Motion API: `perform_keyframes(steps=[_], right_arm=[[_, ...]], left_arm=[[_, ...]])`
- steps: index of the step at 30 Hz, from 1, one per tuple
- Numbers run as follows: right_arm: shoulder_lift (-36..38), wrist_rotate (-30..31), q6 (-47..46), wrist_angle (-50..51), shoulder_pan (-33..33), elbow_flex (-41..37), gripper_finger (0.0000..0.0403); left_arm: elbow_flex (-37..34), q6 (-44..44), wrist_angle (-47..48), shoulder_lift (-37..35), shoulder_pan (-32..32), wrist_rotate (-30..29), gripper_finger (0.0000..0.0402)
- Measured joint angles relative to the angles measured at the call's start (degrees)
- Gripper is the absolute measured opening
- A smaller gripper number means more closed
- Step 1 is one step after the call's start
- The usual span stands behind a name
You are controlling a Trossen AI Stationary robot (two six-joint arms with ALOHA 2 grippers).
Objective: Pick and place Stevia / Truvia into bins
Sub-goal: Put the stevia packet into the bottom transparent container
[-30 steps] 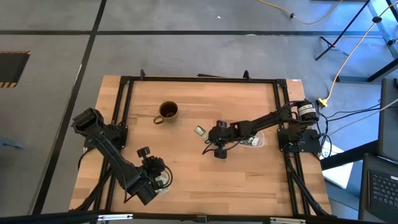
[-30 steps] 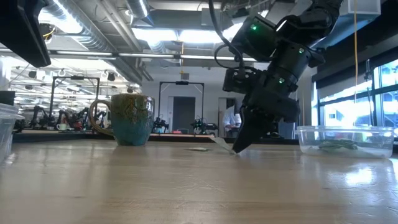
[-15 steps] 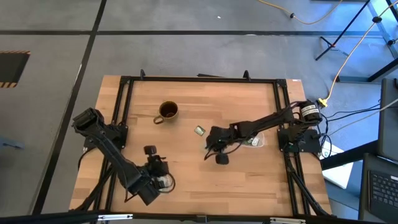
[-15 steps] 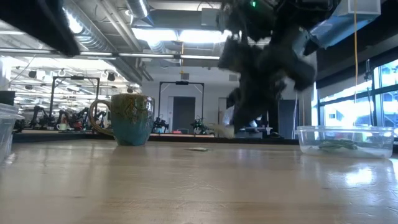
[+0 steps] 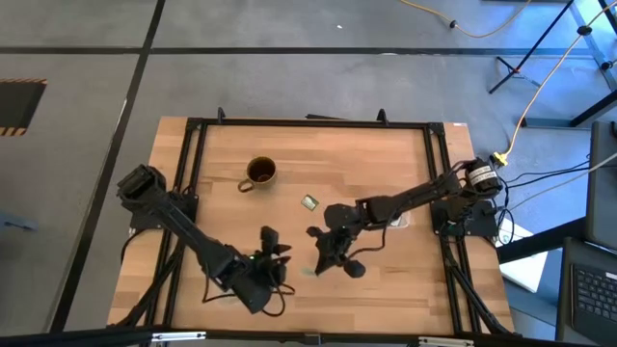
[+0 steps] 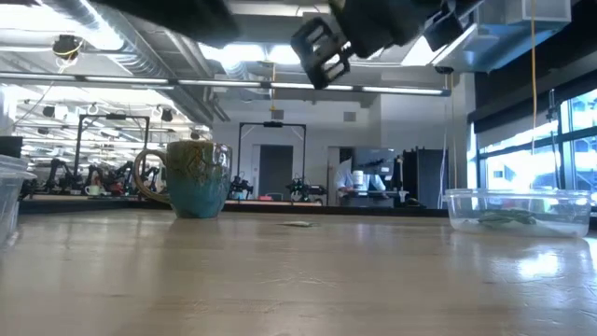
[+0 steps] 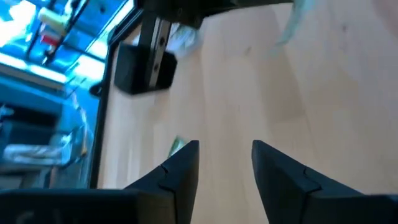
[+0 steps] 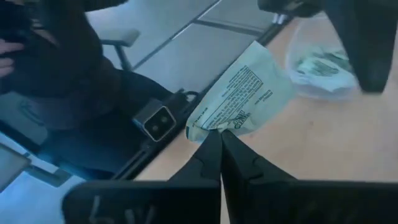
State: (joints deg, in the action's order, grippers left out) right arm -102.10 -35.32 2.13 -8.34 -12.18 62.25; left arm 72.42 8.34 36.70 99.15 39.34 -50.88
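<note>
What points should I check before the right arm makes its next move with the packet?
1. Right claw shut on a Stevia packet: ok.
2. Grip depth: only the packet's edge is pinched: not ok.
3. Right bin already holds packets, room left: ok.
4. Left claw open, empty: ok.
5. Arms apart over the table's middle: they look close in the high view: cannot tell.
6. One packet left near the mug: ok.

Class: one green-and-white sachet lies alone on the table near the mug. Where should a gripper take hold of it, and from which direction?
Come straight down on the sachet and pinch across its short width; it lies flat, clear of the mug.
</note>
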Motion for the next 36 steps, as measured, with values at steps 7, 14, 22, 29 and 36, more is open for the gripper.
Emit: perform_keyframes(steps=[7, 14, 22, 29, 36], right_arm=[[0.0, -0.5, -0.1, -0.2, -0.8, 0.5, 0.0000], [0.0, -0.4, -0.1, -0.4, -0.8, 0.5, 0.0000], [0.0, -0.4, 0.1, -0.4, -0.8, 0.5, 0.0000], [0.0, -0.3, 1.2, -0.4, -0.7, 0.5, 0.0000], [0.0, -0.3, 1.2, -0.1, -0.7, 0.5, 0.0000]], left_arm=[[0.0, -10.4, -13.0, 0.0, -3.1, 10.0, 0.0140], [0.0, -17.0, -18.3, 0.0, -3.8, 15.7, 0.0134], [0.0, -17.2, -19.2, 0.0, -3.8, 17.1, 0.0100], [0.0, -17.1, -19.1, 0.0, -3.8, 18.7, 0.0028], [0.0, -16.5, -19.0, 0.0, -3.8, 21.4, 0.0003]])
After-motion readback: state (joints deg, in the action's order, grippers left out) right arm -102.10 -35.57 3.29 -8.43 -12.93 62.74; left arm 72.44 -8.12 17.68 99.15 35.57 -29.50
